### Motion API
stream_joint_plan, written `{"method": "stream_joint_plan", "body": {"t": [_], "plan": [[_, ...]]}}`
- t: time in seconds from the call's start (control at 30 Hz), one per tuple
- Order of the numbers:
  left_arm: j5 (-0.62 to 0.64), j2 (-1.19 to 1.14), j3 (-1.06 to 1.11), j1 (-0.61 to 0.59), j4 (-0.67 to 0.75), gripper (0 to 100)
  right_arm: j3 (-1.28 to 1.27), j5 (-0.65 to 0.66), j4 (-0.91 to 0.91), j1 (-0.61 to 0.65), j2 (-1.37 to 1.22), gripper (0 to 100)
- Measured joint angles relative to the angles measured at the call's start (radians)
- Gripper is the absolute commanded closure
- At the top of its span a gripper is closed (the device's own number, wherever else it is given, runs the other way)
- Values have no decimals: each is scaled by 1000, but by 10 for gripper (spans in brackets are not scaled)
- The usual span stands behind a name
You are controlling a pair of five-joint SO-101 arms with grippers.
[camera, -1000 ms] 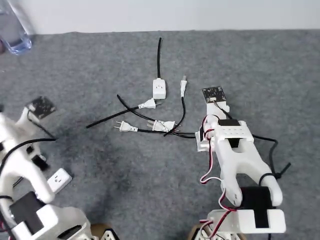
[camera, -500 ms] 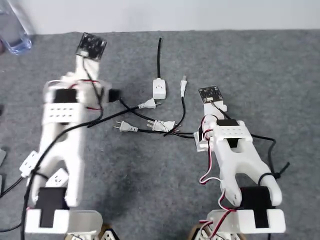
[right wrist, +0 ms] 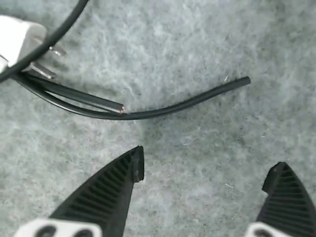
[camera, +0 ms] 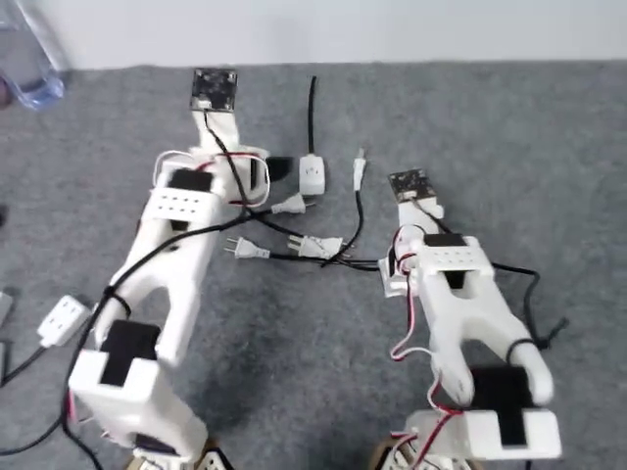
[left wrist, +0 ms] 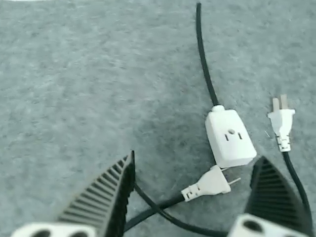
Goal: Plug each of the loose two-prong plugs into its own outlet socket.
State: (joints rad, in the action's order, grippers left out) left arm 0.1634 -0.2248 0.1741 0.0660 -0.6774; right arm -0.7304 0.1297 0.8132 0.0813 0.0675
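Left gripper (left wrist: 196, 160) and right gripper (right wrist: 208, 159) gape empty. The plug (left wrist: 210, 182) lies beside crossed cords (left wrist: 157, 211); a grab might snag them.

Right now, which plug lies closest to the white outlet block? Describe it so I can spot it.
On the grey mat lies a white outlet block. The plug sits at its cordless end, prongs nearly touching it; the other plugs lie farther off.

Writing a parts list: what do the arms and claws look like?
The left arm and right arm are white shells with black motors and red and black wires. The left claw and right claw have black ribbed wedge fingers.
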Motion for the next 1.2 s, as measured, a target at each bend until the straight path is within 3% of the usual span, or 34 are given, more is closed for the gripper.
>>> {"method": "stream_joint_plan", "body": {"t": [0.3,0.43,0.63,0.87,1.0,1.2], "plan": [[-9,-224,-310,-77,-18,649,0,0,0,-3,0,619],[-112,-414,-586,-72,-176,649,0,0,0,-2,0,619],[-152,-784,-1135,-95,-396,649,0,0,0,-3,0,619],[-362,-1151,-1703,-63,-611,650,0,0,0,-3,0,619],[-451,-1211,-1788,-68,-641,650,0,0,0,-2,0,619],[-466,-1215,-1798,-71,-643,650,0,0,0,-5,0,619]]}}
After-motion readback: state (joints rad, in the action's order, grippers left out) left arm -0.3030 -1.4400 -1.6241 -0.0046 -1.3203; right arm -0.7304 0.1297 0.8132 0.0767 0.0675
